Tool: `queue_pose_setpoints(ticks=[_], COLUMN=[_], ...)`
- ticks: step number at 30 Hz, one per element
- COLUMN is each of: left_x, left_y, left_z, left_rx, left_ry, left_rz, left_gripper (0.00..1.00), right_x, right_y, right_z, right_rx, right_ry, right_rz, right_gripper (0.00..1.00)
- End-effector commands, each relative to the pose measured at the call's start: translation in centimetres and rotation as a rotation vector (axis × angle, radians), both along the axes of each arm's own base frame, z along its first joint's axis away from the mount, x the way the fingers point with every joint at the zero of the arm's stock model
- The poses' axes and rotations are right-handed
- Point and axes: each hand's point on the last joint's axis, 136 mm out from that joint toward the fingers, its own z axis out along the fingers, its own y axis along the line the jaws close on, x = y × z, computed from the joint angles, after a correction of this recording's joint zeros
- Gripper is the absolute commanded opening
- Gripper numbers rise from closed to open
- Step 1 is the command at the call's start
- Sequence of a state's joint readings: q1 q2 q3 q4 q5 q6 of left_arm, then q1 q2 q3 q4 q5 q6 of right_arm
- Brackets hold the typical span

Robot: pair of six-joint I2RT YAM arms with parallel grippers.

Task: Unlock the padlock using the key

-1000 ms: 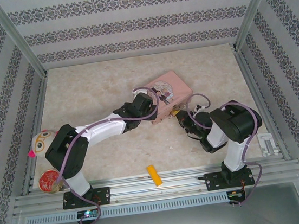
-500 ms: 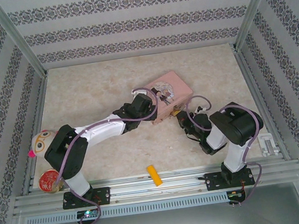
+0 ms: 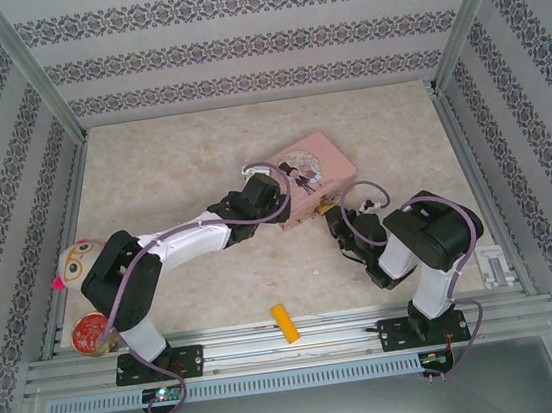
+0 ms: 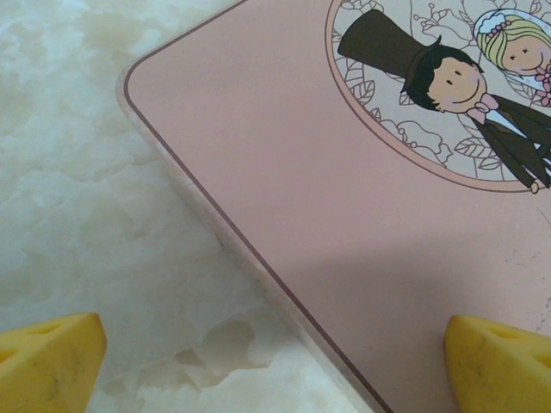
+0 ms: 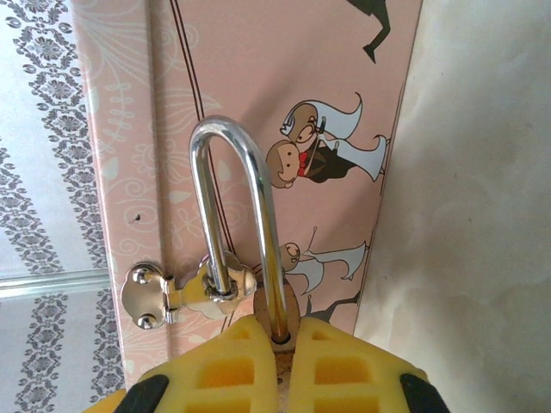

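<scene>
Enclosure: patterned walls (image 3: 236, 45) on three sides; metal rail along the near edge.
Table: pale marbled surface (image 3: 169, 159); my two arms reach in from the near edge and meet near its middle.
Pink tin: flat on the table (image 3: 322, 155), just right of centre, set at an angle; the lid carries a round bride-and-groom drawing (image 4: 448, 77); one rounded corner (image 4: 142, 77) shows close under my left wrist camera.
Left gripper: at the tin's near left edge (image 3: 291, 203); pads spread as wide as I see them (image 4: 275, 370); one yellow pad (image 4: 47, 361) over bare table, the other (image 4: 499, 366) over the lid; nothing between them but the tin's edge; contact with the tin I cannot tell.
Right gripper: at the tin's near side wall (image 3: 329, 215); yellow pads pressed together (image 5: 287, 357), tips directly under the padlock; whether they pinch anything I cannot tell.
Yellow block: lies alone by the near rail (image 3: 285, 323), between my two bases, well apart from the tin.
Padlock: hangs on the tin's side wall (image 5: 269, 232); silver shackle arched upward in the right wrist view; one leg threaded through the hasp loop, the other running down into the brass body, which is largely hidden behind my right pads.
Hasp: small silver latch (image 5: 151, 297) fixed to the tin wall, touching the shackle.
</scene>
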State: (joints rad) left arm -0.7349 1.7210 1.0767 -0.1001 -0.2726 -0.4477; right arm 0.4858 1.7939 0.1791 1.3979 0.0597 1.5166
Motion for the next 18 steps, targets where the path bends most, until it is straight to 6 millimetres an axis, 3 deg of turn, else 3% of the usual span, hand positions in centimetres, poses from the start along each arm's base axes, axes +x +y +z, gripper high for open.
queue_pose_setpoints(ticks=[1, 5, 9, 18], left_x=[-1.5, -1.3, -1.3, -1.1], left_y=[3.6, 3.6, 3.7, 3.5], left_z=[-2.8, -2.4, -2.2, -1.9], left_rx=[0.116, 0.114, 0.115, 0.110], left_ry=[0.096, 0.088, 0.085, 0.083], left_rz=[0.038, 0.039, 0.040, 0.039], left_gripper=[0.99, 0.99, 0.99, 0.99], right_x=[-0.4, -1.3, -2.6, -3.0], right_y=[-2.6, -1.2, -1.3, -2.5], right_z=[-2.0, -4.0, -6.1, -6.1], right_rx=[-0.047, -0.058, -0.096, -0.191], right_ry=[0.056, 0.115, 0.176, 0.163], right_rz=[-0.065, 0.048, 0.066, 0.039], right_gripper=[0.00, 0.05, 0.06, 0.12])
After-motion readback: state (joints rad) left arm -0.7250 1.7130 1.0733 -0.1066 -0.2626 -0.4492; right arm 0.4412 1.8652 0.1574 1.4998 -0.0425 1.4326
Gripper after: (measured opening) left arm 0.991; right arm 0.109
